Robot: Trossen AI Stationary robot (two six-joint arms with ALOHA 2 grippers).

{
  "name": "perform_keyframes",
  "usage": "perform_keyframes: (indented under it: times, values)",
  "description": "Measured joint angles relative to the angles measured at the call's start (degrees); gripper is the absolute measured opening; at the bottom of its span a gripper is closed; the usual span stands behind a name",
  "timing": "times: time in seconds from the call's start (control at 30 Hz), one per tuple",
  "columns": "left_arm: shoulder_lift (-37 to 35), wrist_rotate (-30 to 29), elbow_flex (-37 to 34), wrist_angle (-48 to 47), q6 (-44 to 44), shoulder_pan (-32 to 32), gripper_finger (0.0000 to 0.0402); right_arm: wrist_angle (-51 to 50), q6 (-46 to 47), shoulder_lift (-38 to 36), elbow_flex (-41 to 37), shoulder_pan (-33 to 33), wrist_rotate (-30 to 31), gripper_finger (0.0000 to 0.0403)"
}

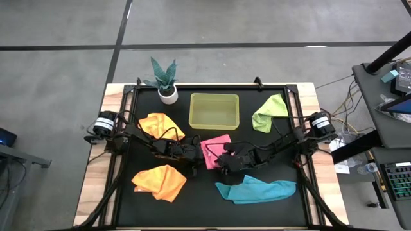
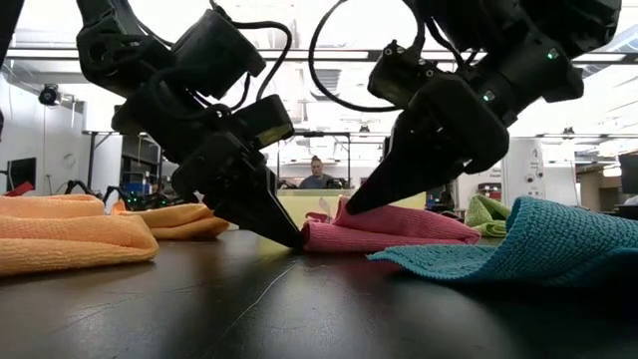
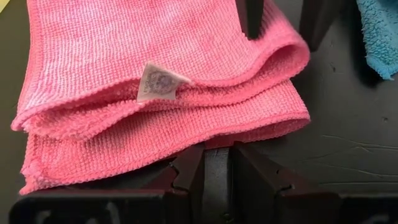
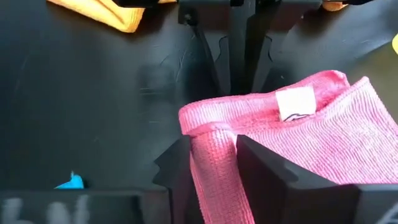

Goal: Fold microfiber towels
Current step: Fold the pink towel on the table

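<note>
While the pink towel [image 1: 214, 149] lies doubled over at the centre of the high view, both grippers work it from opposite sides: the left gripper [image 1: 191, 156] sits low at the towel's left edge, its fingers drawn nearly together on the hem, seemingly to pin that edge to the mat so the cloth cannot slide. The right gripper [image 4: 214, 158] meets it from the right, its fingers [image 4: 267, 168] pinching a raised ridge of pink cloth between them, probably to carry that layer over for the next fold. The white label [image 3: 158, 81] shows on the folded edge. The other towels wait unfolded: one orange towel [image 1: 160, 125] at left of centre, a second orange towel [image 1: 159, 181] at lower left, the teal towel [image 1: 255, 190] at lower centre-right, and the lime green towel [image 1: 270, 112] at upper right beside the translucent bin [image 1: 214, 110], which stands at upper centre. A small potted plant [image 1: 166, 80] stands at upper left. The work surface is a black mat [image 1: 321, 205] on a pale wooden table [image 1: 93, 186]. The low view shows a workshop behind, with a person seated in the distance.
</note>
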Motion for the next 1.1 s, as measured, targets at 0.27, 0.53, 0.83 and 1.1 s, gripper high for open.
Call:
perform_keyframes:
  times: [0.27, 0.53, 0.83, 1.1]
  values:
    - [0.00, -0.04, -0.07, 0.00, 0.00, 0.00, 0.0072, 0.26, -1.20, 0.00, 0.00, -0.14, 0.60, 0.0016]
    - [0.00, -0.06, -0.15, 0.02, 0.00, 0.00, 0.0072, 0.23, -2.38, -1.77, 1.98, -0.14, 2.69, 0.0009]
    - [0.00, -0.06, -0.17, -0.01, 0.00, 0.00, 0.0072, 0.42, -2.80, -1.31, 4.69, -0.14, 3.06, 0.0009]
    - [0.00, -0.08, -0.20, -0.09, 0.00, 0.00, 0.0072, 3.46, -1.94, 5.52, 6.48, -0.14, 0.44, 0.0009]
